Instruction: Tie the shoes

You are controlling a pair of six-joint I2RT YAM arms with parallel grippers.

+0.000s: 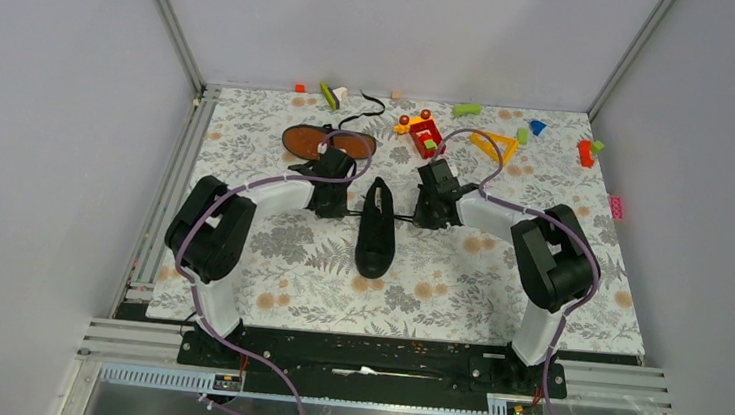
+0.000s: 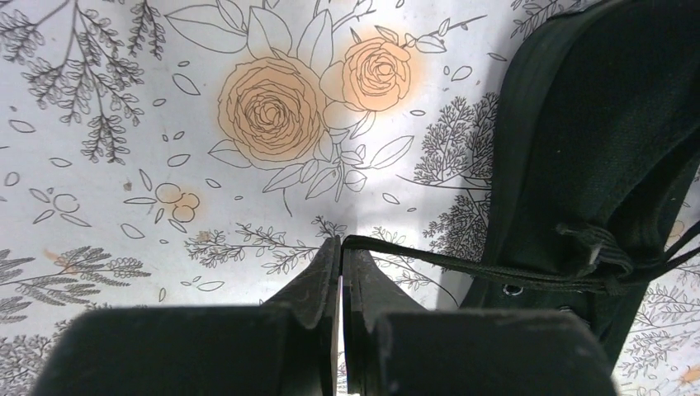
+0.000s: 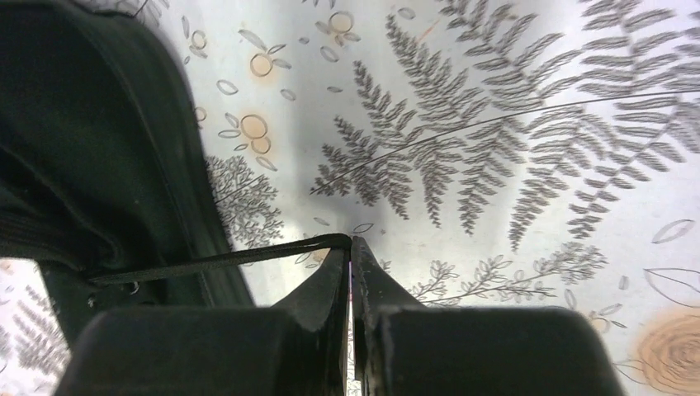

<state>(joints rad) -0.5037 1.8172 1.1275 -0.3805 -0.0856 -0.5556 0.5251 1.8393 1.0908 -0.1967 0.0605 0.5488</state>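
Grey walls are seen around a table [image 1: 536, 303] that is covered by a sheet printed with flowers and ferns. 2 black shoes are found on it. The upright shoe [image 1: 376, 230] is stood on its sole near the middle of the sheet, between the 2 grippers, with its length running from the near side toward the far side. The second shoe [image 1: 329, 143] is laid farther back and to the left, with its flat orange-brown sole turned upward, and it is partly hidden by the left arm.

The left gripper [image 2: 341, 247] is held low beside the upright shoe's left flank. Its fingers are pressed together on the left lace [image 2: 429, 262], a thin black cord that is stretched from the fingertips to the shoe's eyelets. The right gripper [image 3: 351, 246] is held on the opposite flank, and its fingers are likewise clamped on the right lace [image 3: 231, 260], which is drawn straight back to the shoe. From above, both laces are seen pulled sideways, away from each other.

Small coloured toy blocks [image 1: 422, 132] are scattered along the far edge, well apart from the upright shoe.
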